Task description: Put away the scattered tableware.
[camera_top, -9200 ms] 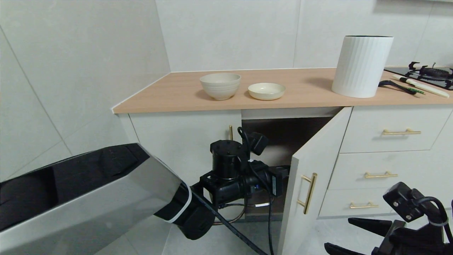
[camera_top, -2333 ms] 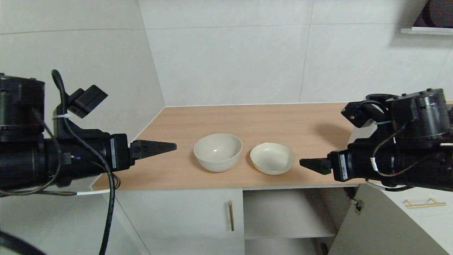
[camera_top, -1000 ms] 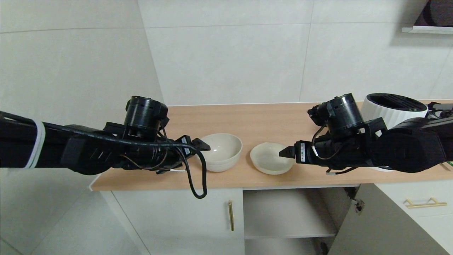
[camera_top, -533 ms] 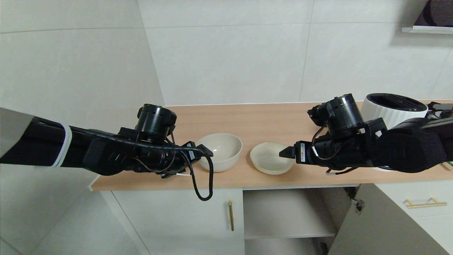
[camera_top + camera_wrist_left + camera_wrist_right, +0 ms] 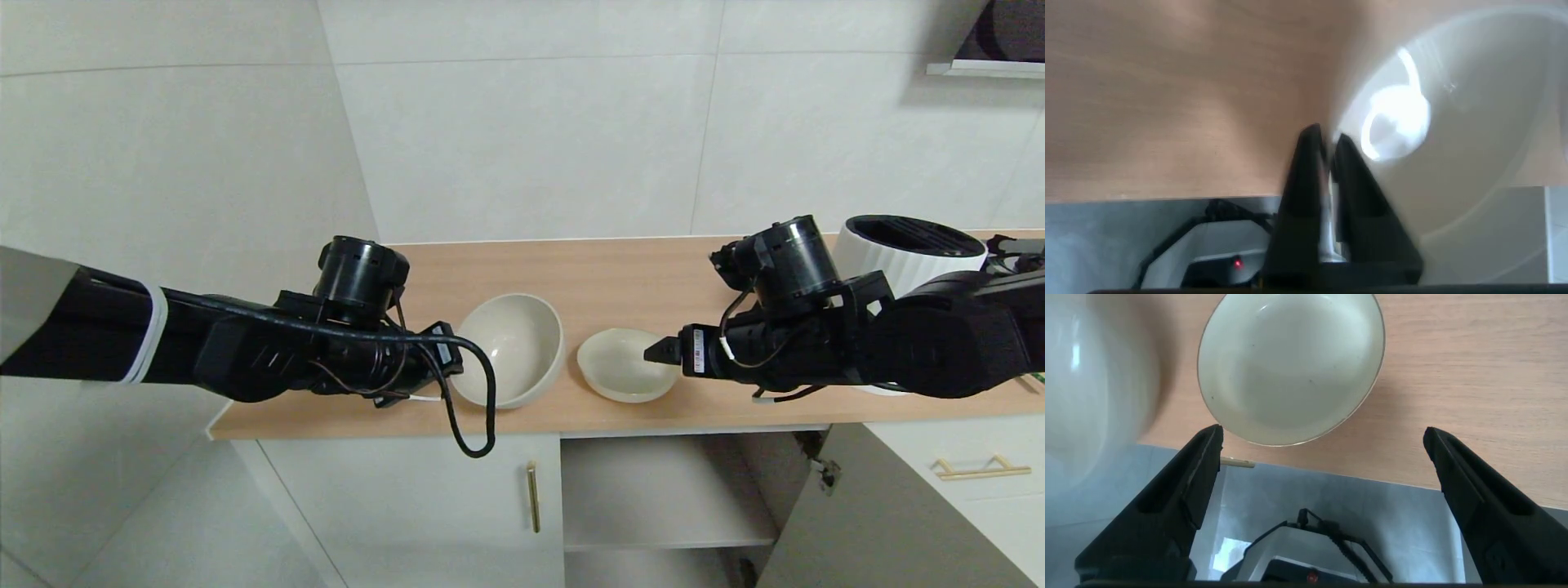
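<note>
— Where is the deep bowl [image 5: 510,347]?
— On the wooden surface [image 5: 620,278], near its front edge, tipped so its opening leans toward the left arm. The left end effector [image 5: 1327,143] pinches its rim, one finger inside and one outside.
— And the shallow dish [image 5: 624,363]?
— It sits flat just to the right of the bowl. The right end effector [image 5: 658,352] is spread wide, level with the dish's right rim and not gripping it.
— Anything behind?
— A white ribbed canister [image 5: 914,245].
</note>
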### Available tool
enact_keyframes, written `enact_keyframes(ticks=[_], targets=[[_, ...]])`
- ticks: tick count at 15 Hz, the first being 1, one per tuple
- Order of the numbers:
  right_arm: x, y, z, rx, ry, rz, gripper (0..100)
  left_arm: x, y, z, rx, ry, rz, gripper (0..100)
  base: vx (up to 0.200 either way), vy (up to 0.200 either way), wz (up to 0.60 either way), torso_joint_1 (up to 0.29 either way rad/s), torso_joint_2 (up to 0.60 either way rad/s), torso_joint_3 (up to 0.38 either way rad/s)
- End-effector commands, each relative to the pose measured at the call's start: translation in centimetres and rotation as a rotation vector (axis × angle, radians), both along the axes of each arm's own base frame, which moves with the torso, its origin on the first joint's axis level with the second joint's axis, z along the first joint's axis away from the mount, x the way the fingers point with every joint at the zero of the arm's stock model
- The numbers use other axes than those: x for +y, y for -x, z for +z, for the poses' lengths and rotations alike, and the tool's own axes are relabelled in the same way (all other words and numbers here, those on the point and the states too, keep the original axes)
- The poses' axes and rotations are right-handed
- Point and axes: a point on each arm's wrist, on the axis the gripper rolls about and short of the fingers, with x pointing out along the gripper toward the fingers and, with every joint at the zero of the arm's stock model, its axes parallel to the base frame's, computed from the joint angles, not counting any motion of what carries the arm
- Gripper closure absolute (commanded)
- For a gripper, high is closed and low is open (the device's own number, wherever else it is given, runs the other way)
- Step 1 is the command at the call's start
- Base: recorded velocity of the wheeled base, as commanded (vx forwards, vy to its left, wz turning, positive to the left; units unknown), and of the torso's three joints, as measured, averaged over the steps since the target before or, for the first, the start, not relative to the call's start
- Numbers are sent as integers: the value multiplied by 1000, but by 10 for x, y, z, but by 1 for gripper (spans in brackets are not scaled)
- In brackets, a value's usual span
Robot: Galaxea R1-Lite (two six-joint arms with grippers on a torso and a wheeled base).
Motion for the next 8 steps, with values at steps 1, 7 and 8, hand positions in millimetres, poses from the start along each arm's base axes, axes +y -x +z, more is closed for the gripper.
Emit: enact_keyframes(ticks=[1,7,8], targets=[[0,1,2,-4,-1,1,0,0,1,2,-4,2,1,100,0,0,0,0,0,0],[11,-11,-16,-19,67,-71,0,3,9,15,-29,18,-4,100,0,0,0,0,0,0],[15,-15,-23,-34,94,-104,0,3,10,15,-31,19,-4,100,0,0,0,0,0,0]])
